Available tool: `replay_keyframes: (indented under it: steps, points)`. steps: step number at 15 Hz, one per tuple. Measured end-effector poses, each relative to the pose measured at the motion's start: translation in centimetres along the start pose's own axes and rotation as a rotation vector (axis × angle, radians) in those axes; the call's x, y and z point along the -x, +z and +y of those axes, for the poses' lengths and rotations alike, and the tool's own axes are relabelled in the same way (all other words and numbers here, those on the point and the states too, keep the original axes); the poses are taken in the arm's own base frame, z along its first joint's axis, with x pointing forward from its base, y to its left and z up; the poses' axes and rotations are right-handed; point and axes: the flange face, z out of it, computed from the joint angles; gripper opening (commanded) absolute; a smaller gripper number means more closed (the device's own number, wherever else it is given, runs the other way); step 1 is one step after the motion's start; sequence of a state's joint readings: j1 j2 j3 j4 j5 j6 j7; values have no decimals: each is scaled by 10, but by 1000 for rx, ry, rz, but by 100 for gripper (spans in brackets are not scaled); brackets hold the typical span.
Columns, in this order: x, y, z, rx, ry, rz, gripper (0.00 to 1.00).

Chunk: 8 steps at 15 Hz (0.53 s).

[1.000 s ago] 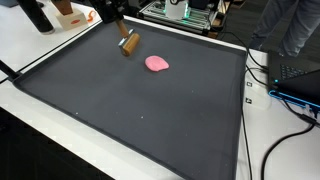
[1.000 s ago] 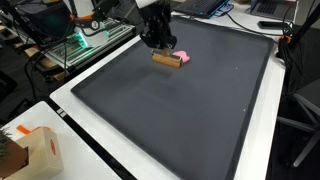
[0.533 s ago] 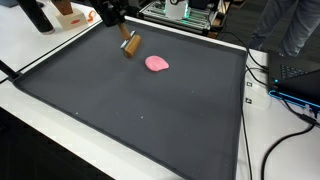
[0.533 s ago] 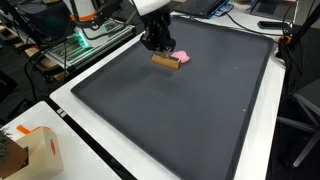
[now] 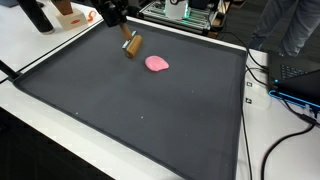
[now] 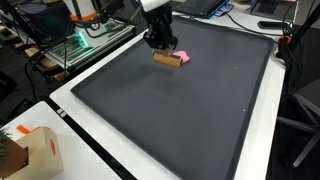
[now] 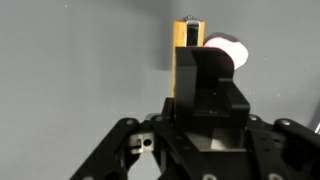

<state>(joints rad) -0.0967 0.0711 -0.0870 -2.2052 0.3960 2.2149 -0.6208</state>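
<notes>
In both exterior views my gripper (image 5: 124,33) (image 6: 160,45) is shut on a tan wooden roller (image 5: 131,45) (image 6: 167,59), which it holds just over the far part of a black mat (image 5: 140,115) (image 6: 190,110). A pink lump (image 5: 156,63) (image 6: 182,56) lies on the mat close beside the roller. In the wrist view the wooden roller (image 7: 184,45) runs lengthwise along a black finger (image 7: 212,80) of the gripper (image 7: 195,62), and the pink lump (image 7: 230,50) shows past the fingertip. Whether the roller touches the mat is hidden.
The mat lies on a white table (image 5: 40,140). A cardboard box (image 6: 28,150) stands at a near corner in an exterior view. An equipment rack (image 6: 85,40) and cables (image 5: 290,110) border the mat, and a small orange-and-white box (image 5: 70,14) sits behind it.
The gripper and the roller have shifted only slightly over the mat. The pink lump has stayed where it was.
</notes>
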Motion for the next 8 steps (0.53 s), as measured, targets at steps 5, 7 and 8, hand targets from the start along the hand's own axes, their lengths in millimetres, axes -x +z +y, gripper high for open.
replay_keyframes:
  steps: [5, 7, 8]
  points:
    - [-5, -3, -14, 1, -20, 6, 24]
    - [-8, -9, -24, 8, -35, 15, 24]
    - [-10, -13, -29, 15, -43, 18, 24]
